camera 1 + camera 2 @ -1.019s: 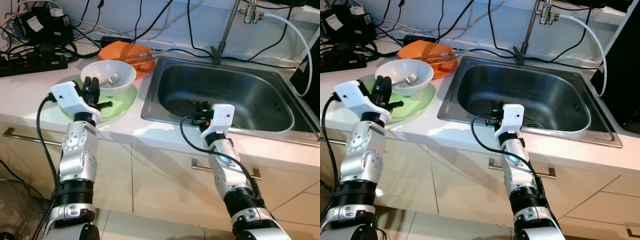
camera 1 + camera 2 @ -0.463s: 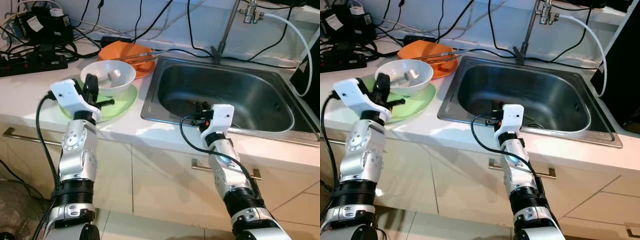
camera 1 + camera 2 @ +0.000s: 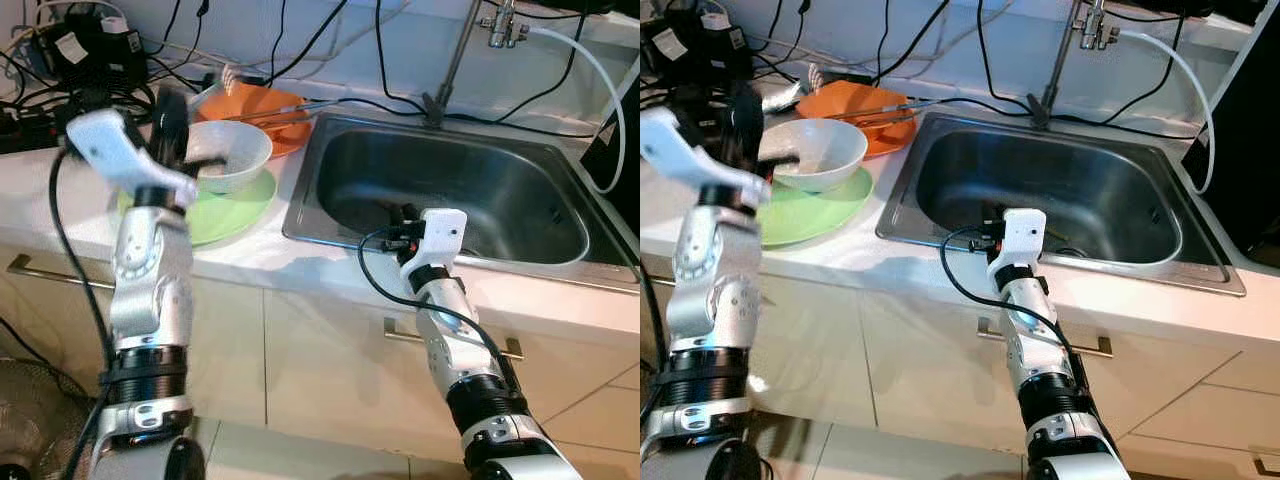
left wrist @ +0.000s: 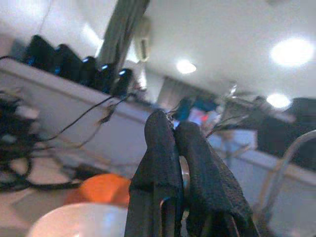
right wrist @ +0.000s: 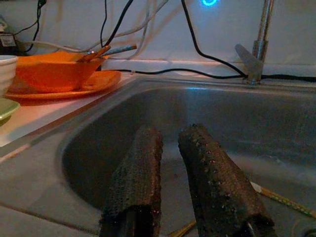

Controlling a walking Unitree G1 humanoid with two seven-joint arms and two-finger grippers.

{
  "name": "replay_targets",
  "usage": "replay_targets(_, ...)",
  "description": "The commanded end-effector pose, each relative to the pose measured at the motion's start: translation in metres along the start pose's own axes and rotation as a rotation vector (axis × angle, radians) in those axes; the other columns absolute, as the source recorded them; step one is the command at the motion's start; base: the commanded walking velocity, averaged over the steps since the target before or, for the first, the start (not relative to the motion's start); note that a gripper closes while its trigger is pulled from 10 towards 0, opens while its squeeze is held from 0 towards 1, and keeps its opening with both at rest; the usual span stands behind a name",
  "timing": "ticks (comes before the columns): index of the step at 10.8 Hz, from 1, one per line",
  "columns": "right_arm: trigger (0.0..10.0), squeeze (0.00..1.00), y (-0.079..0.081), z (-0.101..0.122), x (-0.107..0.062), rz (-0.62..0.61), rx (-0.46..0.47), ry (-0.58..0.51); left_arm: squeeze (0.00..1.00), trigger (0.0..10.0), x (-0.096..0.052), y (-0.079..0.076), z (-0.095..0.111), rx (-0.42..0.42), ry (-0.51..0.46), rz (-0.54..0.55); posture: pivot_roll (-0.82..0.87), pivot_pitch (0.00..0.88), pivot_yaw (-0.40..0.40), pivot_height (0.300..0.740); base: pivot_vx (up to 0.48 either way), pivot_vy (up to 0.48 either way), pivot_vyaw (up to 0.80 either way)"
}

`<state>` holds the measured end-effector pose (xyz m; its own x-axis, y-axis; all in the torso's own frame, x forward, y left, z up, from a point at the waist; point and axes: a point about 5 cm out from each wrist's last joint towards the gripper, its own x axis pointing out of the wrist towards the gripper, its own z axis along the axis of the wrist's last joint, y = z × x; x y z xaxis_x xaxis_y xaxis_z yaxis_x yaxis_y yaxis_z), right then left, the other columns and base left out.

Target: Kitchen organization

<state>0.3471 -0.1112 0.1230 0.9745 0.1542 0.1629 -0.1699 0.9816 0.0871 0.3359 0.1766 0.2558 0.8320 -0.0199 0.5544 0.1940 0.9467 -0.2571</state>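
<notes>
So the left gripper [image 3: 172, 108] has been lifted up off the green plate [image 3: 235, 205] since a second ago, and a metal utensil [image 3: 226, 75] that was sitting in the white bowl [image 3: 232, 152] has been pulled out with it. The fingers [image 4: 160, 148] are pinched tight on the utensil, a sliver of metal being visible between them in the left wrist view. The bowl is left on the plate on the tabletop [image 3: 60, 215], just in front of the orange dish [image 3: 262, 105]. The right gripper [image 5: 170, 148] is parked at the near rim of the sink [image 3: 520, 190], fingers slightly apart, nothing held.
</notes>
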Motion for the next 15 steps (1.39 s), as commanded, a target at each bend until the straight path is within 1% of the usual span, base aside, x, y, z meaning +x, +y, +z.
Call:
replay_targets(1, 10.0, 0.00, 0.003, 0.005, 0.005, 0.007, -0.002, -0.013, 0.00, 10.0, 0.005, -0.019, 0.001, -0.032, 0.005, -0.078, 0.23, 0.000, -0.077, 0.740, 0.000, 0.000, 0.00)
replay_targets(2, 10.0, 0.07, 0.004, 0.007, 0.006, 0.012, 0.005, -0.023, 0.00, 10.0, 0.002, -0.036, -0.012, -0.079, 0.049, -0.126, 0.23, 0.000, -0.072, 0.740, 0.000, 0.000, 0.00)
replay_targets(3, 10.0, 1.00, 0.004, 0.009, 0.008, 0.013, 0.037, -0.029, 0.00, 10.0, 0.000, -0.049, -0.020, -0.117, 0.080, -0.161, 0.22, 0.000, -0.069, 0.740, 0.000, 0.000, 0.00)
replay_targets(5, 10.0, 1.00, 0.002, 0.020, 0.013, -0.007, 0.127, -0.053, 0.00, 10.0, -0.005, -0.069, -0.033, -0.179, 0.143, -0.221, 0.21, 0.000, -0.062, 0.740, 0.000, 0.000, 0.00)
replay_targets(6, 10.0, 1.00, 0.003, 0.026, 0.016, -0.008, 0.207, -0.067, 0.00, 10.0, -0.008, -0.079, -0.039, -0.206, 0.172, -0.251, 0.21, 0.000, -0.061, 0.740, 0.000, 0.000, 0.00)
replay_targets(7, 10.0, 1.00, 0.003, 0.028, 0.019, -0.026, 0.353, -0.062, 0.00, 10.0, -0.011, -0.084, -0.043, -0.218, 0.190, -0.268, 0.21, 0.000, -0.061, 0.740, 0.000, 0.000, 0.00)
replay_targets(8, 10.0, 1.00, 0.002, 0.030, 0.022, -0.047, 0.545, -0.051, 0.00, 10.0, -0.013, -0.089, -0.046, -0.240, 0.208, -0.286, 0.21, 0.000, -0.059, 0.740, 0.000, 0.000, 0.00)
replay_targets(9, 10.0, 1.00, 0.003, 0.030, 0.023, -0.049, 0.672, -0.041, 0.00, 10.0, -0.016, -0.090, -0.049, -0.253, 0.224, -0.293, 0.21, 0.000, -0.058, 0.740, 0.000, 0.000, 0.00)
replay_targets(10, 10.0, 1.00, 0.004, 0.030, 0.024, -0.055, 0.777, -0.035, 0.00, 10.0, -0.018, -0.091, -0.053, -0.270, 0.243, -0.294, 0.21, 0.000, -0.058, 0.740, 0.000, 0.000, 0.00)
replay_targets(12, 10.0, 1.00, 0.003, 0.031, 0.023, -0.049, 0.792, -0.028, 0.00, 10.0, -0.018, -0.091, -0.053, -0.271, 0.244, -0.295, 0.21, 0.000, -0.058, 0.740, 0.000, 0.000, 0.00)
replay_targets(13, 10.0, 0.00, 0.005, 0.033, 0.024, -0.015, 0.937, -0.036, 0.00, 10.0, -0.022, -0.087, -0.061, -0.298, 0.284, -0.287, 0.21, 0.000, -0.056, 0.740, 0.000, 0.000, 0.00)
replay_targets(14, 10.0, 0.00, 0.009, 0.038, 0.024, 0.035, 1.044, -0.056, 0.00, 10.0, -0.026, -0.087, -0.067, -0.322, 0.319, -0.289, 0.22, 0.000, -0.055, 0.740, 0.000, 0.000, 0.00)
replay_targets(15, 10.0, 0.00, 0.011, 0.043, 0.024, 0.069, 1.094, -0.083, 0.00, 10.0, -0.029, -0.089, -0.070, -0.335, 0.342, -0.295, 0.21, 0.000, -0.053, 0.740, 0.000, 0.000, 0.00)
